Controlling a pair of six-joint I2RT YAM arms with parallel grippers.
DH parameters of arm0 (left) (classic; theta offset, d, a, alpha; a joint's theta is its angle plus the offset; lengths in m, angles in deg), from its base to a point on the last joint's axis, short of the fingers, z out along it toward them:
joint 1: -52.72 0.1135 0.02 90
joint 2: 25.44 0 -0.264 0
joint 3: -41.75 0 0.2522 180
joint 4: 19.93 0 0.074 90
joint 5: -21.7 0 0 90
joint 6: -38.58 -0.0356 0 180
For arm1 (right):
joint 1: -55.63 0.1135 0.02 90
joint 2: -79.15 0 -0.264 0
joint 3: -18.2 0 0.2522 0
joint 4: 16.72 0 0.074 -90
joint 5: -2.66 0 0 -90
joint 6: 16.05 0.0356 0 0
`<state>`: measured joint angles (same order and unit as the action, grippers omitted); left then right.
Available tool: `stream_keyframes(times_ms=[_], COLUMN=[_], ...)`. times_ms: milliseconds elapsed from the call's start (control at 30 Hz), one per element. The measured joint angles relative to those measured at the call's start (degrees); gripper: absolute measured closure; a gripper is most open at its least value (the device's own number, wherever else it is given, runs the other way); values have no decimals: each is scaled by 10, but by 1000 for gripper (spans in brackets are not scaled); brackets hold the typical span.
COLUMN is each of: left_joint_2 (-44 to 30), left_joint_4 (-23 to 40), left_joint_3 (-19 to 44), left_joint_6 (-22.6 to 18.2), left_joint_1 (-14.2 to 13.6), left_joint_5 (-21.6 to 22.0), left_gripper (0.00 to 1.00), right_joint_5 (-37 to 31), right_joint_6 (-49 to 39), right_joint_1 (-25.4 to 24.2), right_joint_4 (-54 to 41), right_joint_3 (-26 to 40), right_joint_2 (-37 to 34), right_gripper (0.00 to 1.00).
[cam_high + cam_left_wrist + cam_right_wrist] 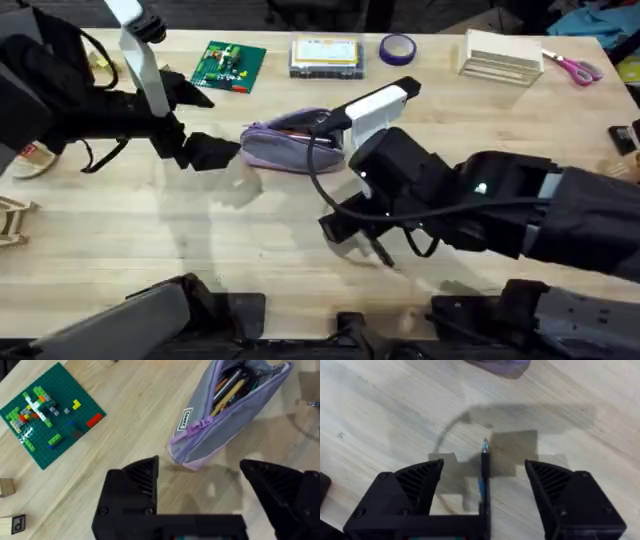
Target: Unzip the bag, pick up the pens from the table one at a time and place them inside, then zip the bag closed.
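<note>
- Two grippers are at work on the table, and each is placed for a different job, as you can judge from how they sit.
- Your left gripper hovers just beside the near end of the bag, fingers spread wide and holding nothing; that end lies close ahead of the gap, not yet between the fingers. It looks posted there to steady the pouch.
- Note the bag in the overhead view: it lies on its side mid-table with the zip already open, and the left wrist view shows pencils or pens inside, so the unzipping step looks done.
- Your right gripper is low over the bare wood, nearer the robot than the bag and apart from it, jaws wide apart.
- One slim black pen lies on the table right between those open fingers, roughly centred, its tip pointing away from the wrist; neither finger touches it.
- You are lined up for a pick: closing should catch the barrel, but a thin pen flat on wood can roll or slip, so go low first.
- Zipping the bag is not yet done.
</note>
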<state>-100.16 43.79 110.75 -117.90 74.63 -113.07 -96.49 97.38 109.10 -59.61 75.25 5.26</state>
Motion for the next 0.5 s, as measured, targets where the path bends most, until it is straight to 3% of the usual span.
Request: stream_keyframes(times_ms=[200, 500], left_joint_2=[0, 0], left_joint_4=[0, 0], left_joint_3=[0, 0], left_joint_6=[0, 0], left_joint_1=[0, 0], left_joint_5=[0, 0], left_gripper=[7, 7], right_joint_5=[3, 33], right_joint_6=[117, 176], right_joint_1=[0, 2], right_joint_4=[0, -13], right_joint_3=[0, 2], right_joint_2=[0, -60], right_gripper=[4, 4])
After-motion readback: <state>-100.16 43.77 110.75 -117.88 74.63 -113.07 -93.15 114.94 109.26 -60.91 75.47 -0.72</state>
